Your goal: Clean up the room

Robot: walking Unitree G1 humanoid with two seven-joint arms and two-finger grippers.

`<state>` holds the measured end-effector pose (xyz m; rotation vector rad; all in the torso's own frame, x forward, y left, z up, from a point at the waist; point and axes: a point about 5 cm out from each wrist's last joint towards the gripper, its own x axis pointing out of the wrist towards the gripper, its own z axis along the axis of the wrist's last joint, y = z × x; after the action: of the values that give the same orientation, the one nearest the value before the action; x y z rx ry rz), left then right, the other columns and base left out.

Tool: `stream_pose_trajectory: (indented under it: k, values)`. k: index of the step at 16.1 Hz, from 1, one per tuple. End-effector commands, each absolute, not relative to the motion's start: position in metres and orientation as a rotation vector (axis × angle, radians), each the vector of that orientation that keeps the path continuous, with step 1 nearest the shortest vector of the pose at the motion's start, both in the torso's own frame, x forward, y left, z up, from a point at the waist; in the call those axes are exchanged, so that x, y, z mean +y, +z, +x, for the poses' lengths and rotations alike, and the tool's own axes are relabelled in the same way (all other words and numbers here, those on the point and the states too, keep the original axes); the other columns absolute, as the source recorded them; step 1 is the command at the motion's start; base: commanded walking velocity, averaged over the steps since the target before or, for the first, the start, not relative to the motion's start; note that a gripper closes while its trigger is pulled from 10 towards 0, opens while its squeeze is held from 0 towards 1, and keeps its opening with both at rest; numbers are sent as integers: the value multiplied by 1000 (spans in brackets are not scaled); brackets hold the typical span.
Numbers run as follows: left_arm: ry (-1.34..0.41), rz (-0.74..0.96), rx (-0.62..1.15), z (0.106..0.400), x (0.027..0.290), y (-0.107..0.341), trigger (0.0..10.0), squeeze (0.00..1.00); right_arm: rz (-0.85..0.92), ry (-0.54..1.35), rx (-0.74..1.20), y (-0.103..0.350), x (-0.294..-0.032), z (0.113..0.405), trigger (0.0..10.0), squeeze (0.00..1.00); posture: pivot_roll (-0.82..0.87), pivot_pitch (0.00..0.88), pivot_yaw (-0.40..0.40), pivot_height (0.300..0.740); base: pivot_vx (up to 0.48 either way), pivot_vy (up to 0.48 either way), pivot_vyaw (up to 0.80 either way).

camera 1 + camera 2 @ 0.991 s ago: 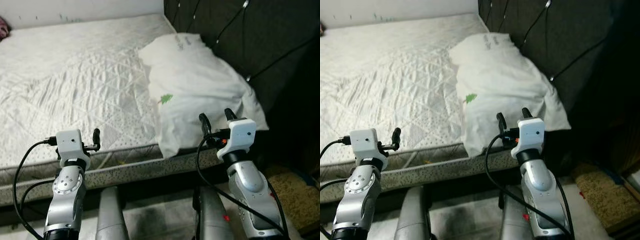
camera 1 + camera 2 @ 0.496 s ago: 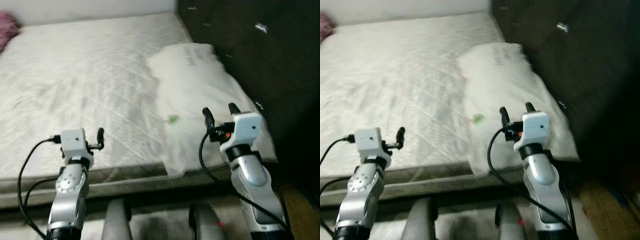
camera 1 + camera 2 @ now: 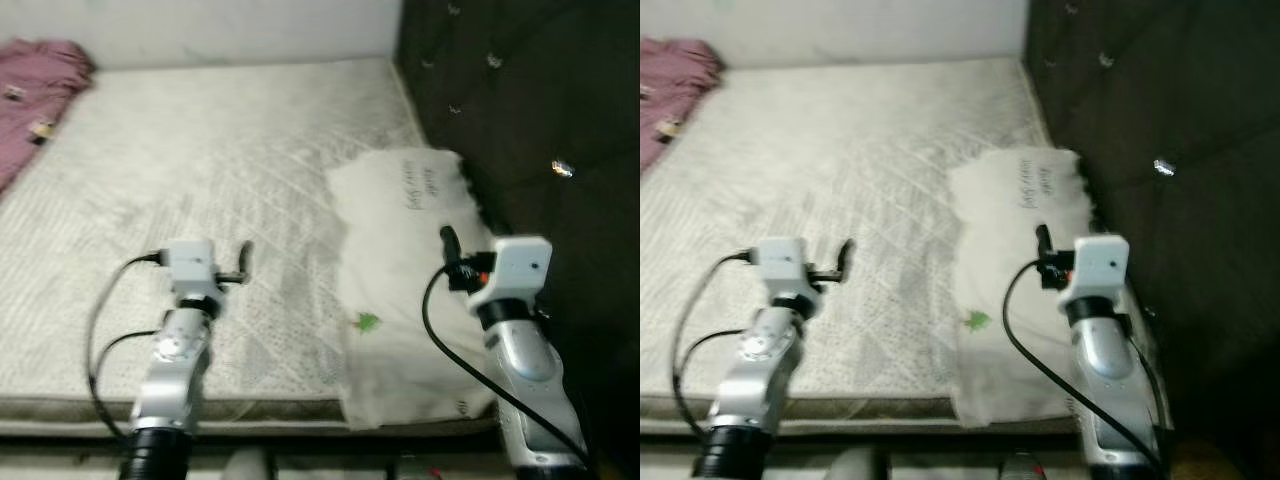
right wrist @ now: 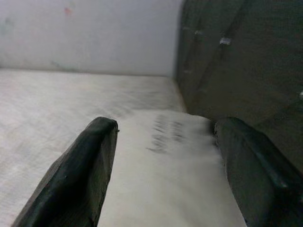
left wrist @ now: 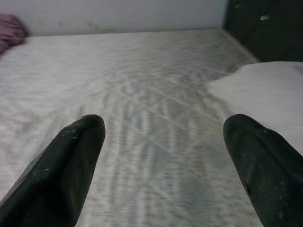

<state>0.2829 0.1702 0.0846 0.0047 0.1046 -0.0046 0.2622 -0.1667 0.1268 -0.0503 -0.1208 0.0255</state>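
Observation:
A white pillow (image 3: 400, 280) with a small green leaf print lies along the right side of the bare white mattress (image 3: 200, 170), against the dark headboard. A maroon cloth (image 3: 35, 90) is bunched at the mattress's far left corner. My left gripper (image 5: 165, 127) is open over the mattress, nothing between its fingers, with the pillow's edge (image 5: 265, 90) off to its right. My right gripper (image 4: 165, 127) is open and hovers above the near half of the pillow (image 4: 161, 165), holding nothing.
A dark tufted headboard (image 3: 520, 100) rises close beside my right arm. A pale wall (image 3: 200, 30) runs behind the far side of the bed. The mattress's front edge (image 3: 250, 410) is just below my arms.
The whole picture has shifted: the camera has risen higher above the bed and turned, bringing the maroon cloth into view. Both open grippers now reach over the mattress and pillow.

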Motion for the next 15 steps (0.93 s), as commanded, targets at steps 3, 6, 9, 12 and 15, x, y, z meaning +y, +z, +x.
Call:
stream_pose_trajectory:
  k: [3, 6, 9, 12, 15]
  values:
    - [64, 16, 149, 275, 193, 73, 10000, 0, -46, 56, -134, 127, -156, 258, 10000, 0, -87, 0, 75, 740, 0, 0, 0]
    - [61, 2, 159, 272, 193, 70, 10000, 0, -51, 20, -109, 120, -159, 256, 10000, 0, -87, 0, 81, 740, 0, 149, 0]
    - [60, -13, 161, 270, 194, 70, 10000, 0, -48, -21, -96, 117, -164, 254, 10000, 0, -82, 0, 81, 740, 0, 480, 0]
    - [57, -15, 162, 270, 194, 70, 10000, 0, -50, -24, -75, 112, -164, 251, 10000, 0, -83, 0, 82, 740, 0, 480, -235]
    - [54, -20, 162, 269, 194, 70, 10000, 0, -50, -33, -78, 113, -166, 252, 10000, 0, -86, 0, 84, 740, 0, 480, -698]
